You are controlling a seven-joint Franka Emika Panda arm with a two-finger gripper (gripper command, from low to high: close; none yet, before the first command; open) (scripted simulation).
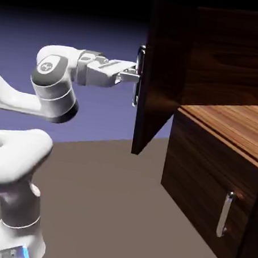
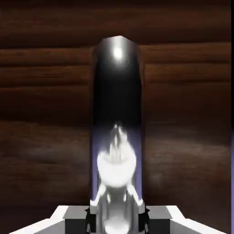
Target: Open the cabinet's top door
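Two pincer (image 1: 136, 76) fingertips (image 2: 159, 220) closed against long bar handle (image 1: 139, 76); top door (image 1: 161, 78) swung open.

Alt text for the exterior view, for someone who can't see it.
White robot arm's pincer grips the long silver handle of the cabinet's tall upper door, which stands open. Below, the shorter dark-wood front panel with its smaller handle is closed.

Simulated scene (rendered look): wooden cabinet (image 1: 204, 181), white robot arm (image 1: 55, 87), plain blue-violet backdrop (image 1: 109, 37).
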